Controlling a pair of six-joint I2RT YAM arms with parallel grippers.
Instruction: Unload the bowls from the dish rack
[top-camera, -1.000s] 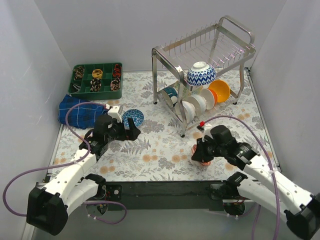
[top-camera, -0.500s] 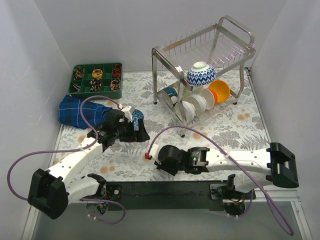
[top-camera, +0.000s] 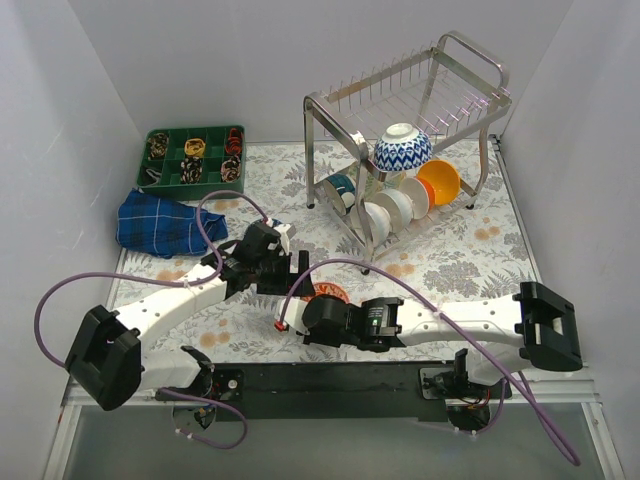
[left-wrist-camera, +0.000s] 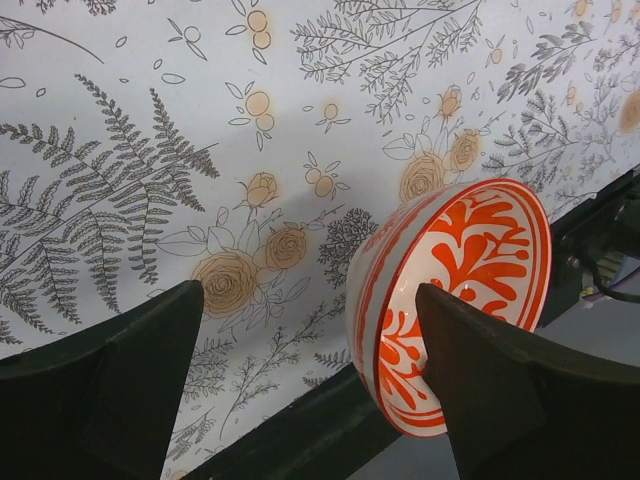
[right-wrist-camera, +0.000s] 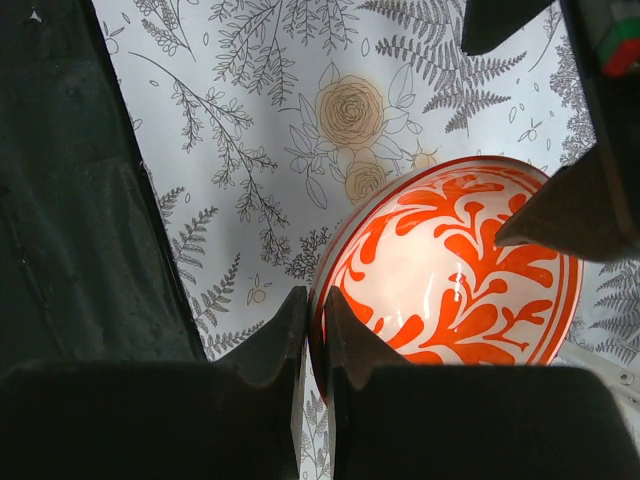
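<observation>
My right gripper (right-wrist-camera: 315, 318) is shut on the rim of a red-white patterned bowl (right-wrist-camera: 450, 270), held tilted just above the floral cloth near the front edge (top-camera: 328, 293). My left gripper (left-wrist-camera: 310, 300) is open around the opposite side of that bowl (left-wrist-camera: 460, 280), with the rim between the jaws and the right finger (left-wrist-camera: 500, 390) inside the bowl. In the top view it (top-camera: 288, 272) sits just left of the bowl. The steel dish rack (top-camera: 470, 60) holds a blue-white bowl (top-camera: 402, 148), an orange bowl (top-camera: 440, 182), white bowls (top-camera: 392, 208) and a teal bowl (top-camera: 340, 186).
A green compartment tray (top-camera: 147, 172) stands at the back left, with a blue plaid cloth (top-camera: 160, 222) in front of it. Purple cables (top-camera: 330, 264) loop over both arms. The table's black front edge (left-wrist-camera: 300, 430) lies right below the bowl.
My right arm swung left along the front of the table carrying the red-white bowl. My left gripper moved right, away from a blue bowl, and now straddles the red-white bowl's rim.
</observation>
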